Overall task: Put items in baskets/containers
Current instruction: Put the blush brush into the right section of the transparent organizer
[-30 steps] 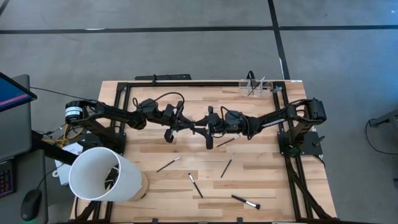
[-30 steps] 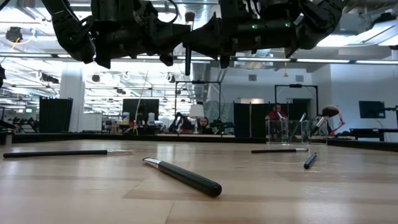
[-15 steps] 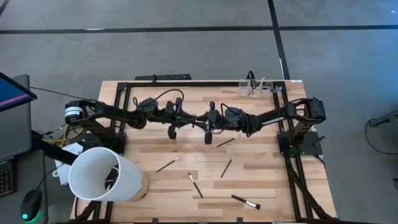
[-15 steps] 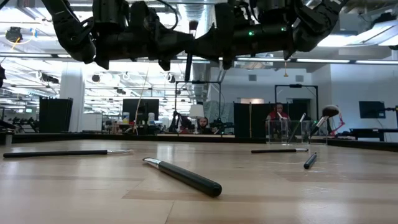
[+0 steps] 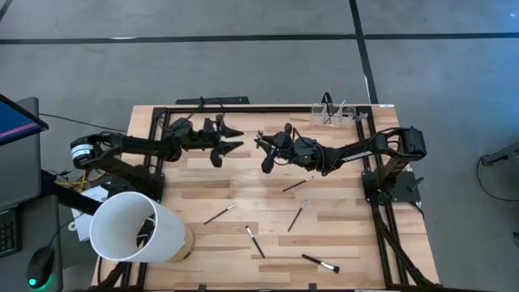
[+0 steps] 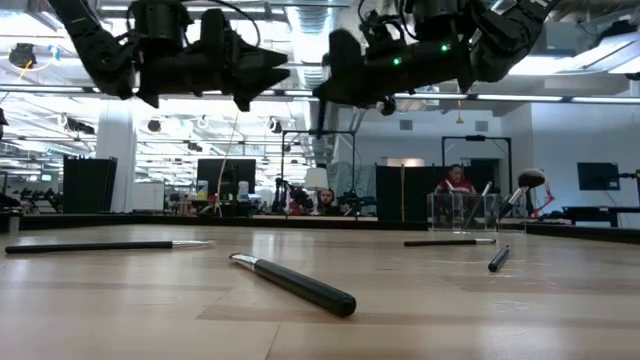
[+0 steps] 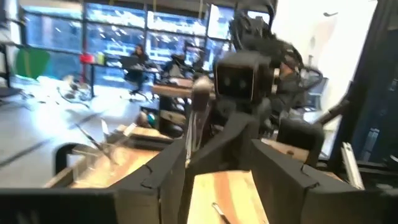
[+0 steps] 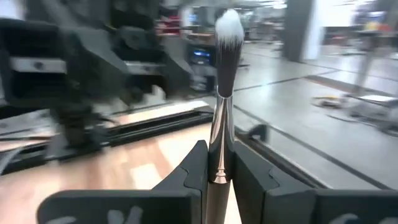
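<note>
Brush [image 8: 222, 93], pale-tipped with a silvery ferrule, is sitting clamped between the right gripper's [image 5: 263, 143] fingers [image 8: 186, 175], raised above the counter [image 5: 243, 182] and well short of the clear holder [image 5: 332, 113], which is standing at the counter's far right corner with several brushes already in it. The left gripper [image 5: 233, 138] is hanging with its jaws spread and nothing between them, facing the right gripper across a small gap, farther from the holder. 5 brushes [image 5: 295, 185] are lying loose on the counter, nearer the front edge than the holder. A white tub [image 5: 134, 227] is sitting at the corner diagonally opposite the holder.
</note>
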